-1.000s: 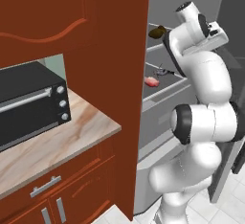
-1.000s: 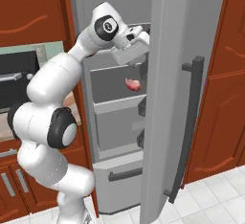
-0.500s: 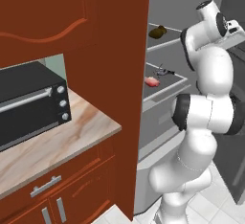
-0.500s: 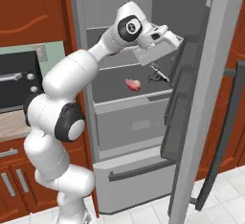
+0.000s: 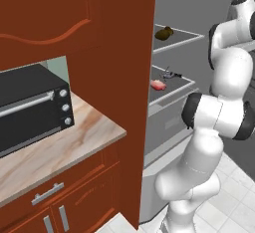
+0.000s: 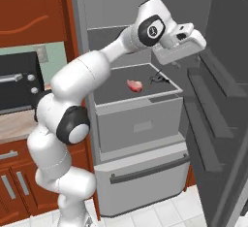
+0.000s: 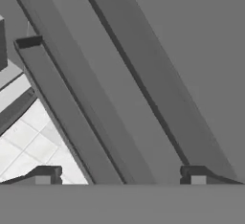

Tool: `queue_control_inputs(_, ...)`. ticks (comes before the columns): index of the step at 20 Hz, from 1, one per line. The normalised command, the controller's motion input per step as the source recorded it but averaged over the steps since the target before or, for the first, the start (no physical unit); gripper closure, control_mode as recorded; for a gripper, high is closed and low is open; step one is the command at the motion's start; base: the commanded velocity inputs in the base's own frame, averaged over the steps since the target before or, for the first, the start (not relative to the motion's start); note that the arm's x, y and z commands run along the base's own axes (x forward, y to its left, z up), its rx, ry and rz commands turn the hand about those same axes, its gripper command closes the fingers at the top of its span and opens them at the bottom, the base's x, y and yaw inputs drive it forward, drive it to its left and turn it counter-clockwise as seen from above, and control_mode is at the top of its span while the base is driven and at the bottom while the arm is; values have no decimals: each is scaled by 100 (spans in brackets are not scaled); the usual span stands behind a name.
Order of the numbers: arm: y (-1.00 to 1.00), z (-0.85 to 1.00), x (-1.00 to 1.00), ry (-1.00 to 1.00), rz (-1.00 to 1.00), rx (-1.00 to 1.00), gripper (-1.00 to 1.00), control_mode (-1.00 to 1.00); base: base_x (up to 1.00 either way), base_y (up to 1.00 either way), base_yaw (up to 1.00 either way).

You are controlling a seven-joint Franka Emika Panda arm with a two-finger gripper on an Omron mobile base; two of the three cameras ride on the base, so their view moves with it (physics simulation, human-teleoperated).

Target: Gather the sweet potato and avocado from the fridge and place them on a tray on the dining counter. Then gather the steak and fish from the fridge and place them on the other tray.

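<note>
While the tall silver-grey fridge [image 6: 145,138] stands open, the small flat red-pink steak [image 6: 134,86] lies on its dark grey shelf at frame centre, beside a thin dark fish [image 6: 158,79]. Up right, the hand [image 6: 186,44] hangs released, fingertips [image 7: 45,175] wide apart, facing door racks. A boxy black toaster oven [image 5: 30,105] sits on the marbled table [image 5: 60,147].

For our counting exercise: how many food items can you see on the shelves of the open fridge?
2. A steak lies on the lower shelf above the drawers; a dark olive-brown item sits on the shelf above. Others may be hidden behind the cabinet or arm.
</note>
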Motion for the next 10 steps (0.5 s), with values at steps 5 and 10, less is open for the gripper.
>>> queue_control_inputs(5, 53, 6, -73, -9, 14, -1, -100, -100, 0, 0, 0)
queue_control_inputs(10, 88, 0, -71, -9, 14, -2, -100, -100, 0, 0, 0)
